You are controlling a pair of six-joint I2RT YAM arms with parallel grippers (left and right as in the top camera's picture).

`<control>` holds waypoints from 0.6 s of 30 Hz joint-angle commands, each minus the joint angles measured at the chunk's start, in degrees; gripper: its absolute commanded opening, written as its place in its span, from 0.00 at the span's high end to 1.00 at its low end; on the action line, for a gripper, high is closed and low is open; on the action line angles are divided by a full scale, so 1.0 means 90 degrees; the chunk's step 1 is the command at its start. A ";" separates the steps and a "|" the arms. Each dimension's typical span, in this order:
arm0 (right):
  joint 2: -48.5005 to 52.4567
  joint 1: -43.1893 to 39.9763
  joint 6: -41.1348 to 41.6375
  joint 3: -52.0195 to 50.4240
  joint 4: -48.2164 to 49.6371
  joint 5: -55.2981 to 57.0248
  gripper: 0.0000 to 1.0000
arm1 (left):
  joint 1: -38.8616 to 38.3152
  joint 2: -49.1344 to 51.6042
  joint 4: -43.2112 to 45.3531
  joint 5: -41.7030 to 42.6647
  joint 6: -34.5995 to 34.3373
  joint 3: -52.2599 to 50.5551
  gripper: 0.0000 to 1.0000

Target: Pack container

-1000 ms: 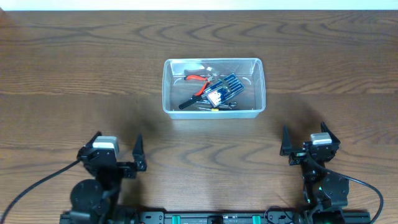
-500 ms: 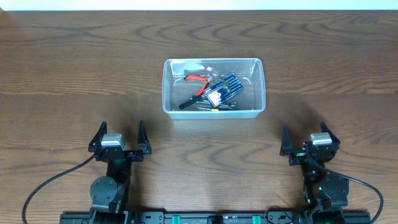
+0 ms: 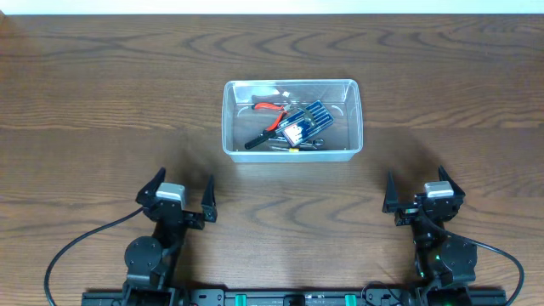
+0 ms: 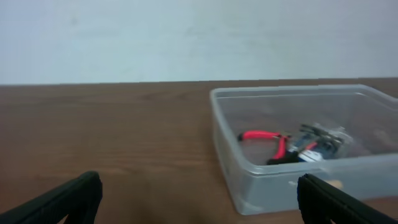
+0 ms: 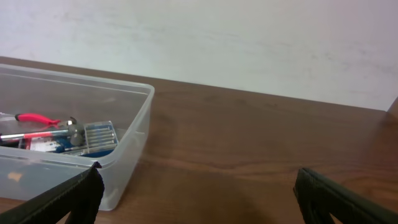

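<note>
Clear plastic container (image 3: pixel 291 155) sits mid-worktop (image 3: pixel 102 102), nearer the far edge, holding red-handled pliers (image 3: pixel 268 107) and a blue case (image 3: pixel 304 121). Left end effector (image 3: pixel 184 180) and right end effector (image 3: pixel 416 182) are both spread and empty, by the near edge, well apart from it.

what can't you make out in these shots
1. Overhead: the small tools under the blue case in the container are too small and too overlapped to name.
2. Left wrist: the container's right end is cut off by the frame edge.
3. Right wrist: its left end is cut off, and the items beside the red-handled pliers are blurred behind the cloudy wall.
</note>
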 commanded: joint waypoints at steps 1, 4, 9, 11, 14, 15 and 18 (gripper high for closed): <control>-0.0044 0.0015 0.0073 -0.0010 -0.0034 -0.0041 0.01 | 0.0032 -0.0053 -0.0185 0.0707 0.0437 -0.0114 0.02; -0.0044 0.0015 0.0073 -0.0010 -0.0036 -0.0041 0.01 | 0.0032 -0.0053 -0.0170 0.0775 0.0510 -0.0114 0.02; -0.0044 0.0015 0.0073 -0.0010 -0.0036 -0.0041 0.01 | 0.0032 -0.0053 -0.0165 0.0835 0.0525 -0.0114 0.02; -0.0044 0.0015 0.0073 -0.0010 -0.0034 -0.0041 0.01 | 0.0032 -0.0053 -0.0165 0.0833 0.0415 -0.0114 0.02; -0.0044 0.0015 0.0073 -0.0010 -0.0034 -0.0041 0.01 | 0.0032 -0.0051 -0.0163 0.0831 0.0410 -0.0114 0.02; -0.0044 0.0015 0.0073 -0.0010 -0.0036 -0.0041 0.01 | 0.0032 -0.0044 -0.0165 0.0831 0.0413 -0.0114 0.02; -0.0044 0.0015 0.0073 -0.0010 -0.0034 -0.0041 0.01 | 0.0032 -0.0027 -0.0163 0.0831 0.0413 -0.0114 0.02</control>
